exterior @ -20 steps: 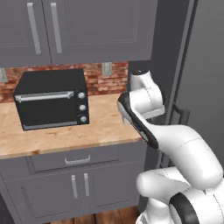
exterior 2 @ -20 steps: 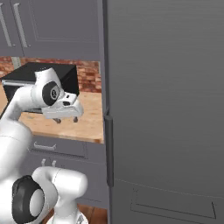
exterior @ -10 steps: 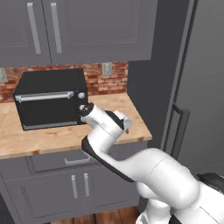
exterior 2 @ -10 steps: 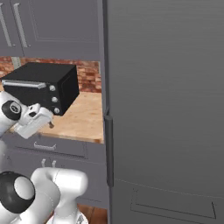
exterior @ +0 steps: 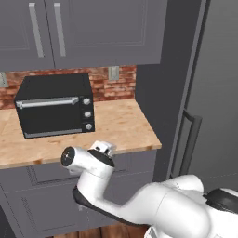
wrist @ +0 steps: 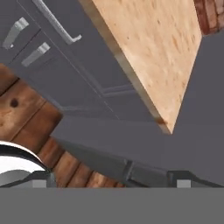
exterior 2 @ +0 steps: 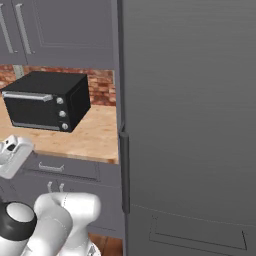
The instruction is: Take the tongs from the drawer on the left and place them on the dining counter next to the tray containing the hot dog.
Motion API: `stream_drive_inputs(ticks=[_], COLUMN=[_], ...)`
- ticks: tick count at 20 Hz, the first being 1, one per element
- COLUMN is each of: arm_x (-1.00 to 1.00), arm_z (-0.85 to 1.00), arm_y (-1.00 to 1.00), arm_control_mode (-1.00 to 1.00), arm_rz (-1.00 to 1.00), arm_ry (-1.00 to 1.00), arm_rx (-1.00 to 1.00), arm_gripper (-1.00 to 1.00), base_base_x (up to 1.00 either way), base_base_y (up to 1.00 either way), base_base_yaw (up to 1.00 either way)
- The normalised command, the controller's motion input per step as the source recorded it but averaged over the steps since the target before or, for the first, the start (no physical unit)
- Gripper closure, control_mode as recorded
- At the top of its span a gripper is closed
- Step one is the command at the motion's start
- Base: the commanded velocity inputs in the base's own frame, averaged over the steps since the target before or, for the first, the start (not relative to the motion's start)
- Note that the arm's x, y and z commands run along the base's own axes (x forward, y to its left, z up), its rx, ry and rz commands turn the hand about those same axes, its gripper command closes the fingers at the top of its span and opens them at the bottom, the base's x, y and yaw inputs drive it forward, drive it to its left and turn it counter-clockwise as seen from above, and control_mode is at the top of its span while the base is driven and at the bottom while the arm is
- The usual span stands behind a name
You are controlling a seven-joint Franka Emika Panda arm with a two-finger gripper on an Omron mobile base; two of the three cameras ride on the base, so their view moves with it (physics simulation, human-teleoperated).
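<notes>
Swinging down and leftward since the earlier frames, the arm now hangs low in front of the cabinet face, its wrist below the counter edge rather than up beside the tall grey unit. The gripper shows in the hand view as two dark tips at the bottom edge, standing wide apart with nothing between them.

A closed drawer sits just under the wood countertop, its panelled front shut flush and its small silver bow handle showing in the right base view; in the hand view the same drawer runs diagonally with its handle near the top left. What it contains cannot be seen, and the tongs are not visible anywhere outside it. Below the drawer, two cabinet doors with short bar handles are also shut.

On the countertop, a black toaster oven stands toward the left against the brick backsplash, door closed. To the right rises the tall grey unit.
</notes>
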Motion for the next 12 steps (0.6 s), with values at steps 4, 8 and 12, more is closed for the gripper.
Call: stream_drive_inputs(ticks=[4,8,12], arm_x=[-0.07,0.0,0.04], arm_z=[-0.56,-0.65,-0.83], arm_y=[0.71,0.89,0.66], arm_control_mode=[-1.0,-1.0,-1.0], arm_rz=[0.25,0.23,0.26], arm_ry=[0.0,0.0,0.0], arm_rx=[0.03,0.02,0.01], arm_gripper=[-1.0,-1.0,-1.0], base_base_x=[0.0,0.0,0.0], base_base_y=[0.0,0.0,0.0], base_base_yaw=[0.0,0.0,0.0])
